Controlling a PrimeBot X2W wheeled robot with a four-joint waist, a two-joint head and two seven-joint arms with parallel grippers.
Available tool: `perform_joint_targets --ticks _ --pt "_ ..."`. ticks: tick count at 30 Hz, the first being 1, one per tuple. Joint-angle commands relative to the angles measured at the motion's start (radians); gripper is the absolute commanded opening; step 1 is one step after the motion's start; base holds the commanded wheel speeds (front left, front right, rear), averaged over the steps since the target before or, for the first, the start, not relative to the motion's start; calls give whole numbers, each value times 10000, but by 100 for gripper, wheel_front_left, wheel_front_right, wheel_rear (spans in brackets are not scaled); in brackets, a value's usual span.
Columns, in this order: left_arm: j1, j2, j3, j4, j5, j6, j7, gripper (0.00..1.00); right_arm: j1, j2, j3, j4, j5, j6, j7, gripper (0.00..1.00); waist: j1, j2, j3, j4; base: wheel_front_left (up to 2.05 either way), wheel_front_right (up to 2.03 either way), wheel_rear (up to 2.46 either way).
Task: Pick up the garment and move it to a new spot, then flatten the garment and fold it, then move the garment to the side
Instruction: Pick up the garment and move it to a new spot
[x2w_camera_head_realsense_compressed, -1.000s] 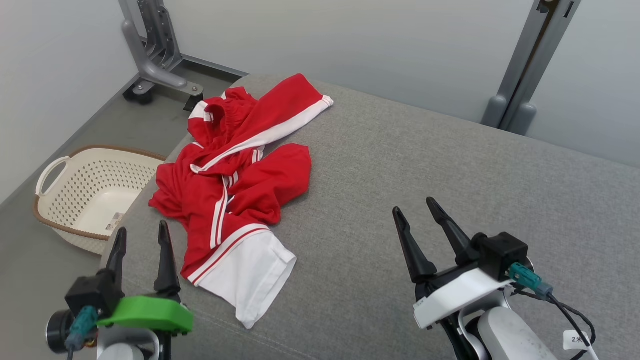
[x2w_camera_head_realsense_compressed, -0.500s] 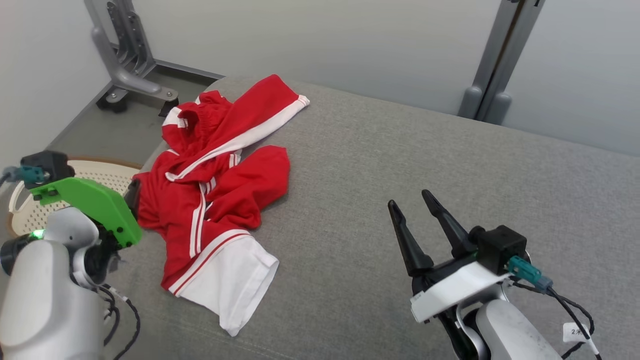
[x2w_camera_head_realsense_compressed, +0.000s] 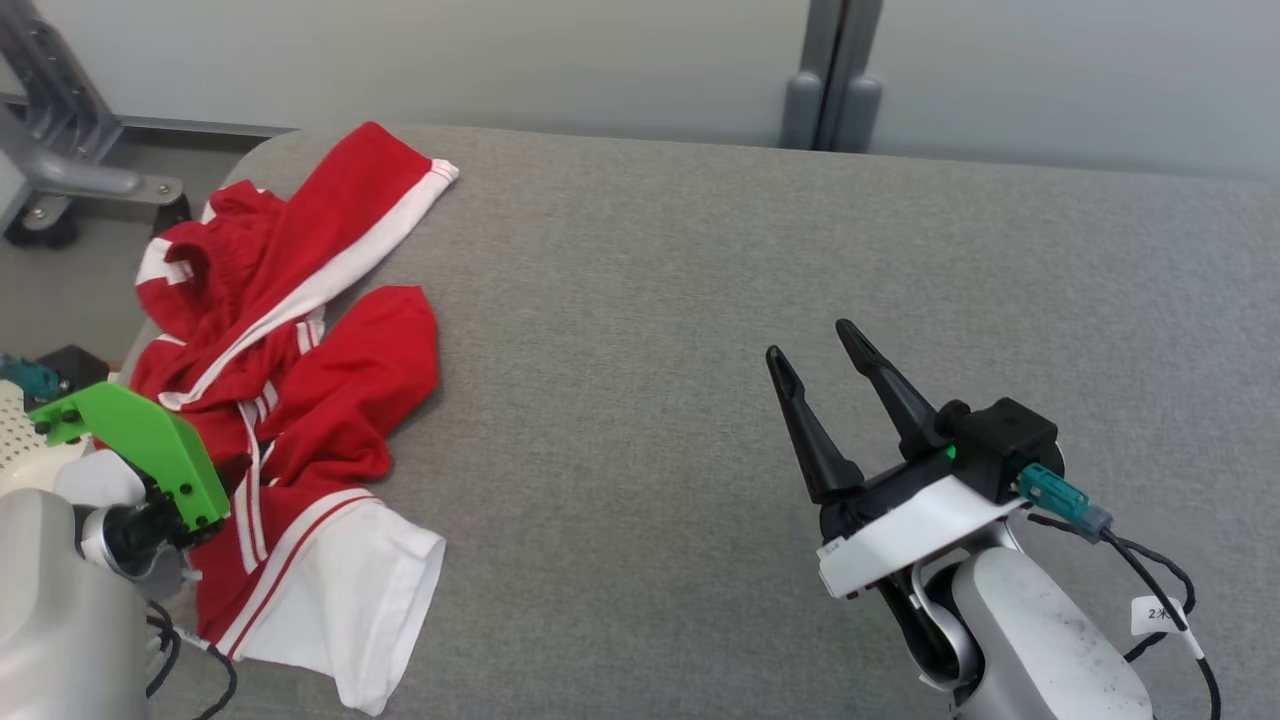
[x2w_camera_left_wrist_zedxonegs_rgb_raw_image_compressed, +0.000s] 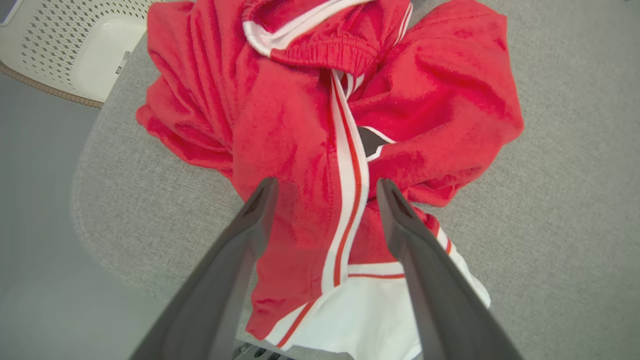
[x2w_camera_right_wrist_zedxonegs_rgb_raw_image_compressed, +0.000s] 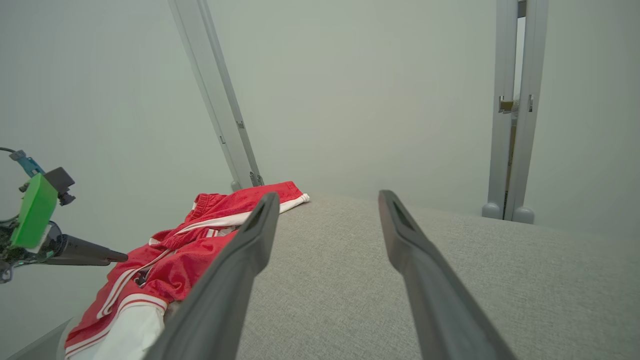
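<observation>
One crumpled garment (x2w_camera_left_wrist_zedxonegs_rgb_raw_image_compressed: 290, 115) lies just beyond the spread left gripper (x2w_camera_left_wrist_zedxonegs_rgb_raw_image_compressed: 326, 184).

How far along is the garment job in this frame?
Done: nothing; the red garment lies crumpled at the left end of the grey table. In hand: the left gripper hangs open over it, gripping nothing; the right gripper is open over bare table. Left: pick-up, move, flattening, folding, setting aside.

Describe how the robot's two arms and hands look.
Both hands have two long, dark, tapering fingers. The left hand carries a bright green plate; the right hand carries a white plate. Each wrist bears a black box with a teal connector and black cable. The forearms are pale grey. A small white tag hangs on the right cable.
</observation>
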Motion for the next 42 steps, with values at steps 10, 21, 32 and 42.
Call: perform_joint_targets --ticks 10,21,32,42 --pt "-72 327 -204 1752 -357 -138 266 81 -230 -33 11 -16 109 1 -29 100 0 0 853 -1473 0 0 0" --pt "-218 811 -1372 1455 -153 -171 -328 0 121 83 -48 175 170 1 -29 100 0 0 276 -1268 0 0 0" --pt "-441 2310 -3554 -2333 -1315 -173 264 0 971 299 -437 315 291 1 -29 100 0 0 -977 -1000 0 0 0" --pt "-971 2656 -4060 -6204 -2200 -169 505 0 1082 396 -575 222 183 1 -29 100 0 0 -1262 -1695 0 0 0"
